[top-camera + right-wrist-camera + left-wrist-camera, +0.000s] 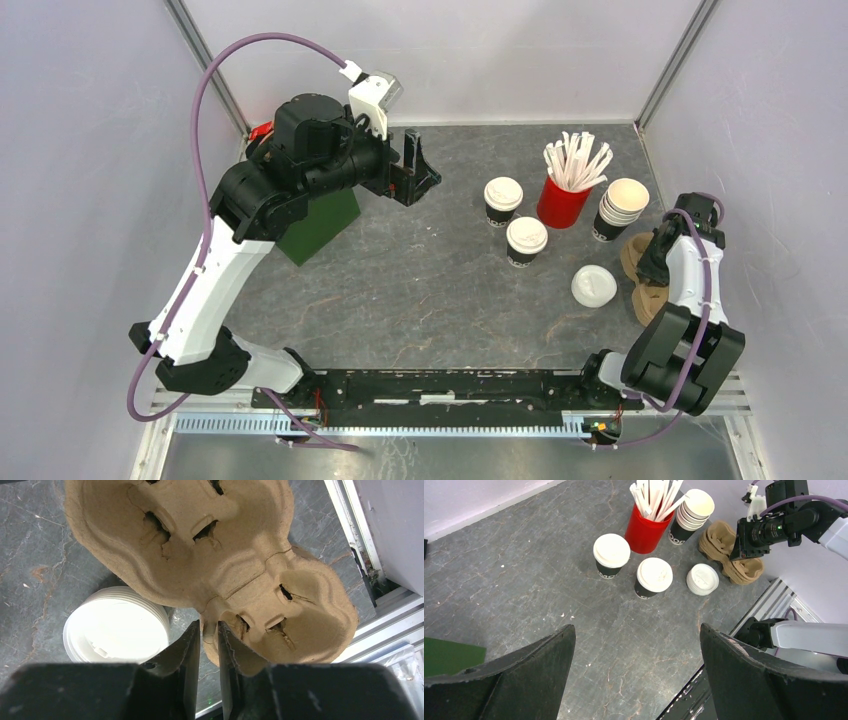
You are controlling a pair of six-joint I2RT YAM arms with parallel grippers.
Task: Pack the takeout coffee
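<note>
Left gripper (pixel 636 675) held spread wide, well left of the red straw holder (pixel 562 205), right gripper (pixel 207 630) pinched on the pulp carrier (pixel 190 545) rim, right of that holder, first takeout coffee (pixel 503 200) stood just left of it, second takeout coffee (pixel 526 241) set front-left, both untouched

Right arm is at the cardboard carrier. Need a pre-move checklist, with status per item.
1. Back lidded cup and front lidded cup upright, capped: ok.
2. Left gripper open and empty: ok.
3. Right gripper straddles the carrier rim with a narrow gap; firm grip: cannot tell.
4. Carrier pockets empty: ok.
5. Loose lids clear of the carrier: cannot tell; the rim overlaps them in the right wrist view.
</note>
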